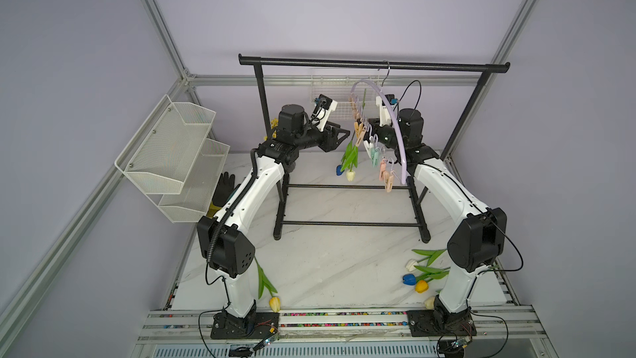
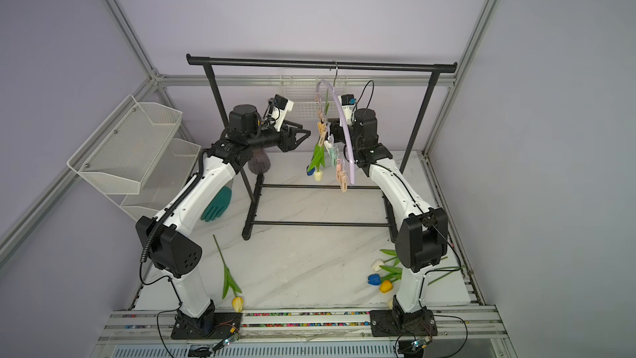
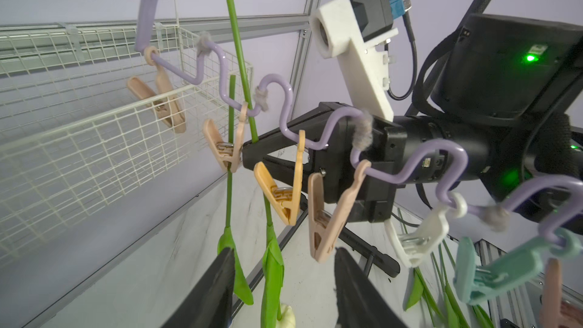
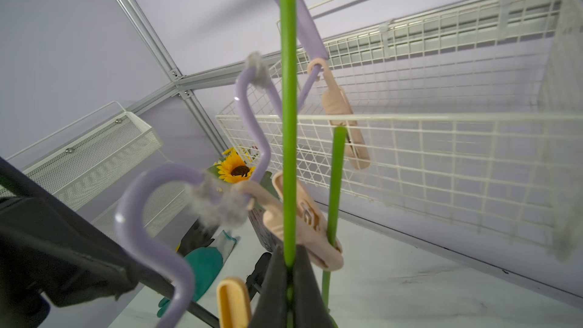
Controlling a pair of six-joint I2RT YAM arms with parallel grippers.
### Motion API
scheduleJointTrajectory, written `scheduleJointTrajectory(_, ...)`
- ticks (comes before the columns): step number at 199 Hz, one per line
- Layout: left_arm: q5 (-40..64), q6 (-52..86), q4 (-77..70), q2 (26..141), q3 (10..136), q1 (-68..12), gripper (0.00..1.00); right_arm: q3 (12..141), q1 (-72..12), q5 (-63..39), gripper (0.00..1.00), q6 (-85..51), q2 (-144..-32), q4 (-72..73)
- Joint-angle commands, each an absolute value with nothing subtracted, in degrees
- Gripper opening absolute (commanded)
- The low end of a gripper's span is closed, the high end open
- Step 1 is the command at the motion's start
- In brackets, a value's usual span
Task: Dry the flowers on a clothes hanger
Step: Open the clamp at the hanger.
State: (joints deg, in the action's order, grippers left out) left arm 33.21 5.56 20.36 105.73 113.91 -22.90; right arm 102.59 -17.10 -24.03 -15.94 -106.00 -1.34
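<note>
From where I stand, the right hand (image 4: 288, 268) is mostly covered by the clothes hanger (image 1: 395, 125) and its pegs (image 1: 373, 154) in both top views; only the wrist views show it well. Its fingers are pressed together on a long stem (image 4: 287, 121), just beside the peach peg (image 4: 303, 219) that clamps a second stem (image 4: 337, 168). These two flowers (image 1: 349, 158) hang head down under the farther end of the hanger, whose hook (image 1: 387, 67) sits on the black rack (image 1: 309, 62). I cannot tell whether the blue head (image 1: 339, 170) or the cream head (image 1: 350, 175) belongs to the pinched stem. The left hand (image 3: 284, 288) has its fingers spread and nothing is seen gripped between them. The hanging flowers are between the two hands, and it is not clear whether the left one touches the leaves. More flowers lie on the surface (image 1: 327, 263). A yellow tulip (image 1: 274, 303) lies at the front edge, just beside the base of the left arm (image 1: 247, 194). A small group (image 1: 409, 278) lies by the right arm (image 1: 457, 270), with its stems cut off behind that arm. A sunflower (image 4: 235, 168) and a teal glove (image 2: 216, 204) are half hidden behind the left arm. A wire basket (image 3: 94, 127) on the back wall is close behind the hanger, so room there is narrow. The widest open room is the middle of the surface, between the two arms.
</note>
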Motion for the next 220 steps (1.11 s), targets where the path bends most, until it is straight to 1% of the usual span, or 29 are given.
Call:
scheduleJointTrajectory(1, 35.6, 2.9, 21.8, 106.8, 118.3, -22.7, 0.52, 104.3, -17.4, -28.0, 0.00, -15.3, -106.6, -0.8)
scheduleJointTrajectory(35, 38.8, 1.3, 23.1, 109.3, 121.7, -22.7, 0.51, 105.2, -17.4, -30.8, 0.00, -15.7, -107.3, -0.4)
scheduleJointTrajectory(133, 36.0, 10.4, 17.7, 111.2, 121.9, -22.9, 0.52, 103.3, -17.7, -33.3, 0.00, -17.7, -107.2, 3.1)
scheduleJointTrajectory(150, 35.9, 12.8, 15.5, 111.2, 121.0, -23.1, 0.53, 103.2, -17.6, -34.0, 0.00, -18.0, -107.5, 3.5)
scheduleJointTrajectory(167, 36.0, 15.0, 14.0, 111.6, 120.7, -23.4, 0.58, 103.3, -17.6, -34.6, 0.00, -18.2, -107.7, 3.7)
scheduleJointTrajectory(220, 35.9, 15.4, 13.9, 113.2, 122.2, -24.1, 0.57, 103.8, -17.7, -35.6, 0.00, -18.4, -108.1, 3.6)
